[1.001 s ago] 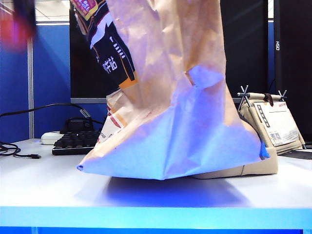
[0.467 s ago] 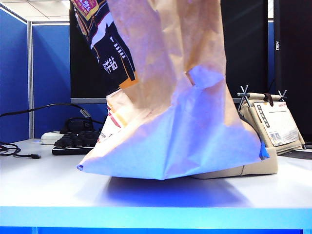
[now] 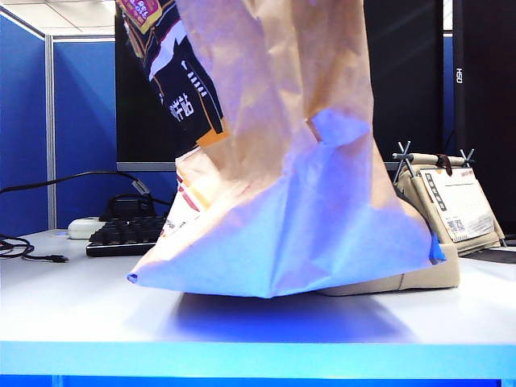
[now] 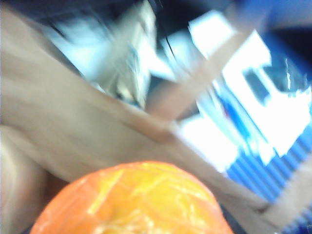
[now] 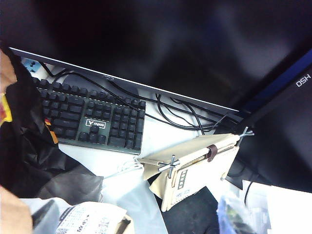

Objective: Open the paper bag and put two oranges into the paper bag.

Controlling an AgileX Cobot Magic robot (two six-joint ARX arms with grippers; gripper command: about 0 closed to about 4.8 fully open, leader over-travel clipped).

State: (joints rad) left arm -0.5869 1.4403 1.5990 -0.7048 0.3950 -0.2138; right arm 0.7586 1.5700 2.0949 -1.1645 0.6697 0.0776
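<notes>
Your left gripper's fingers hold an orange beside the paper bag; the right gripper's fingers are unseen, so I cannot tell their state.

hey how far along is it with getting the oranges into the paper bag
Done: the paper bag is held up just above the table. In hand: an orange fills the left wrist view close to the left gripper, with brown bag paper right behind it; the view is blurred, so grip and jaws are unclear. The right gripper isn't visible. Left: whether any orange is inside yet can't be seen.
</notes>
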